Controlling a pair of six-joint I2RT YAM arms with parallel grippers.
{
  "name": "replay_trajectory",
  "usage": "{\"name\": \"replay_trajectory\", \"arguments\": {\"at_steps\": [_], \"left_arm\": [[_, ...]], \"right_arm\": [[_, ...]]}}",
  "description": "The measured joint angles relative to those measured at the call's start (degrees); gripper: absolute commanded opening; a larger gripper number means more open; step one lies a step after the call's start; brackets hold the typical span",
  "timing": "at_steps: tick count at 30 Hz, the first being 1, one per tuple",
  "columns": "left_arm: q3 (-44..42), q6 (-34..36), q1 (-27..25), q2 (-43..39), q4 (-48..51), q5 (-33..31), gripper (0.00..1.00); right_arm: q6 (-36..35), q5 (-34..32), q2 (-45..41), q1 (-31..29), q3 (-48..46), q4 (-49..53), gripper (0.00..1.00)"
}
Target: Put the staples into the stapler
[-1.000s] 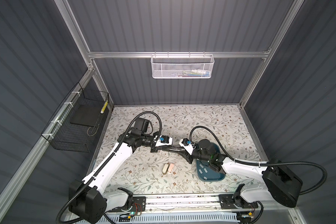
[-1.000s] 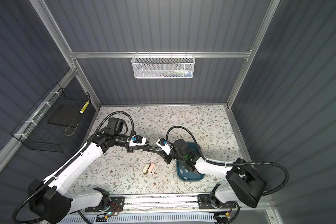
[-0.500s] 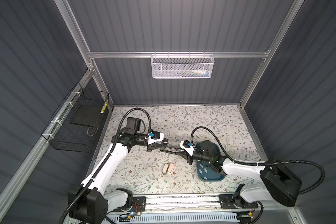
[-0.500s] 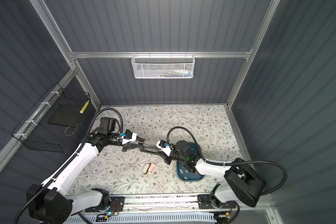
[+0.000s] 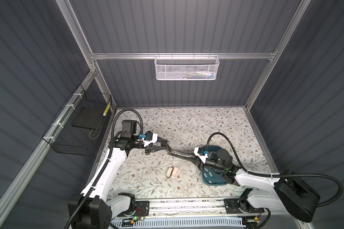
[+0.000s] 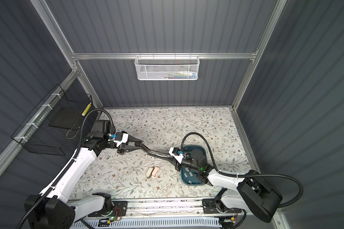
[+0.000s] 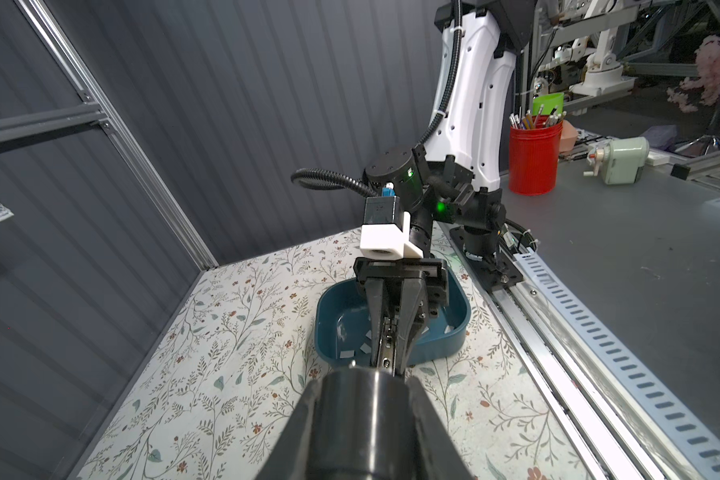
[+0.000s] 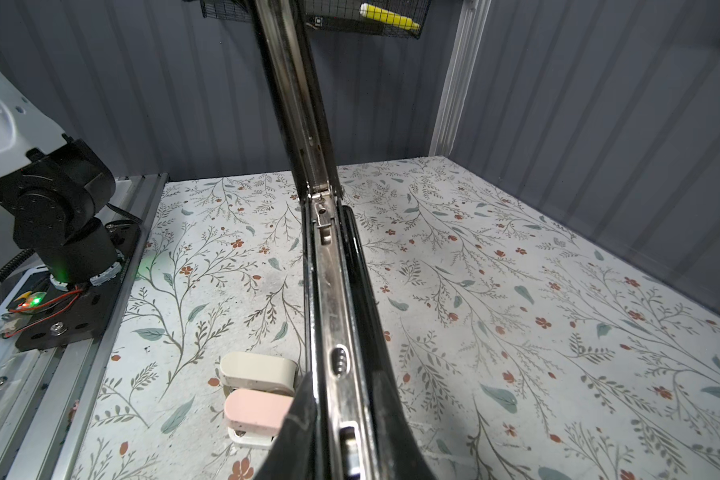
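Observation:
A long black stapler [image 5: 179, 154] [image 6: 157, 153] hangs swung open over the mat between my two grippers. My left gripper [image 5: 164, 145] [image 6: 141, 145] [image 7: 364, 415] is shut on its rounded black top arm. My right gripper [image 5: 195, 158] [image 6: 172, 156] [image 8: 341, 436] is shut on the base end, and the bare metal staple channel [image 8: 333, 291] runs out from between its fingers. The staples [image 5: 207, 174] [image 6: 188, 174] [image 7: 352, 353] are small pale grey strips lying loose in a blue tray [image 5: 214, 181] [image 6: 195, 183] [image 7: 433, 345] under my right wrist.
Two small staplers, one beige [image 5: 169, 172] [image 8: 258, 370] and one pink [image 5: 174, 171] [image 8: 258, 409], lie side by side on the floral mat near the front. A black wire basket [image 5: 77, 130] hangs on the left wall and a white mesh basket [image 5: 186, 67] on the back wall.
My left gripper has drawn away to the left with the top arm, so the stapler is spread wider and longer. My right gripper has tightened slightly on the base.

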State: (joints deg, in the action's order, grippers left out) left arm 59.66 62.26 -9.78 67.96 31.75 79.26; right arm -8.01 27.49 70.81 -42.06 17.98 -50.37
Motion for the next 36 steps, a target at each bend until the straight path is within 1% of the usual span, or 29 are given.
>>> {"name": "replay_trajectory", "arguments": {"at_steps": [2,6,10,15,16,18,20,22,23,24,26,29,30,31,34,36], "left_arm": [[0.0,-0.6,1.0,0.9,-0.9,2.1,0.0],[0.0,-1.4,1.9,2.7,-1.2,3.8,0.0],[0.0,-1.7,2.0,3.7,-1.2,3.3,0.0],[0.0,-2.2,2.3,3.7,-1.4,1.0,0.0],[0.0,-2.2,2.3,3.7,-1.4,0.3,0.05],[0.0,-2.8,2.3,3.7,-1.6,-1.1,0.17],[-0.1,-3.9,2.3,3.7,-2.1,-2.4,0.32],[-0.4,-5.3,2.3,3.7,-3.5,-3.8,0.37],[-0.6,-5.8,2.3,3.7,-4.7,-5.0,0.42],[-0.8,-6.0,2.3,3.7,-6.6,-7.2,0.46],[-1.2,-6.1,2.7,3.7,-10.4,-12.5,0.52],[-1.9,-7.0,3.8,3.6,-15.7,-19.8,0.68],[-2.0,-7.5,3.9,3.6,-17.3,-22.4,0.86],[-2.1,-8.3,3.9,3.7,-18.6,-24.8,1.0],[-2.2,-10.3,3.9,3.7,-21.9,-31.7,1.0],[-2.5,-13.3,3.9,3.7,-24.9,-37.1,1.0]], "right_arm": [[0.8,0.4,-0.7,0.3,-0.7,-1.0,0.0],[3.0,1.2,-2.1,0.8,-3.0,-3.2,0.0],[5.1,1.5,-4.2,1.0,-5.4,-4.7,0.0],[6.4,1.0,-9.8,1.3,-7.4,-2.5,0.0],[6.6,0.8,-11.0,1.4,-7.7,-1.7,0.0],[7.1,0.5,-13.0,1.5,-8.2,-0.5,0.0],[7.7,0.3,-14.6,1.5,-8.4,1.3,0.0],[8.2,-0.1,-15.7,1.5,-8.4,2.7,0.0],[8.7,-0.1,-16.2,1.5,-8.4,3.5,0.0],[9.3,0.2,-16.7,1.5,-8.4,4.2,0.0],[10.8,0.5,-17.5,1.2,-8.4,4.6,0.0],[12.5,-0.1,-18.5,1.3,-8.4,4.5,0.0],[12.7,0.4,-18.6,1.2,-8.3,4.6,0.0],[12.8,0.8,-18.7,1.0,-8.2,4.6,0.0],[13.4,1.2,-18.7,0.2,-7.7,6.0,0.0],[13.7,0.5,-18.6,0.1,-6.8,7.3,0.0]]}}
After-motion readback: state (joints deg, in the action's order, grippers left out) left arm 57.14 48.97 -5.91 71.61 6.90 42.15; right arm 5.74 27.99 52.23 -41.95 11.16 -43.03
